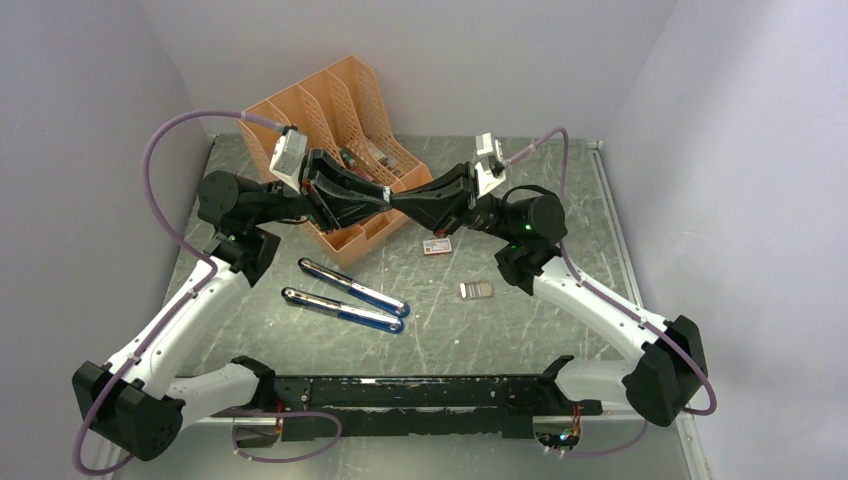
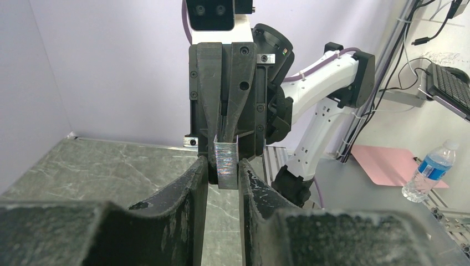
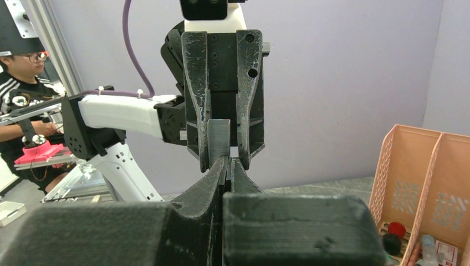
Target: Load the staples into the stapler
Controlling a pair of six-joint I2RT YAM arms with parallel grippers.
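A silvery strip of staples hangs in mid-air between both arms, over the table in front of the orange organiser. My right gripper is shut on its near edge. My left gripper faces it from the other side. Its fingertips flank the staples, one pad touching and a thin gap left on the other side. In the top view both grippers meet at the staples. The stapler lies swung open on the table, a blue, black and silver body in two long arms.
An orange slotted desk organiser stands right behind the left gripper. A small white-and-red box and another grey staple block lie on the table under the right arm. Purple walls close in the table.
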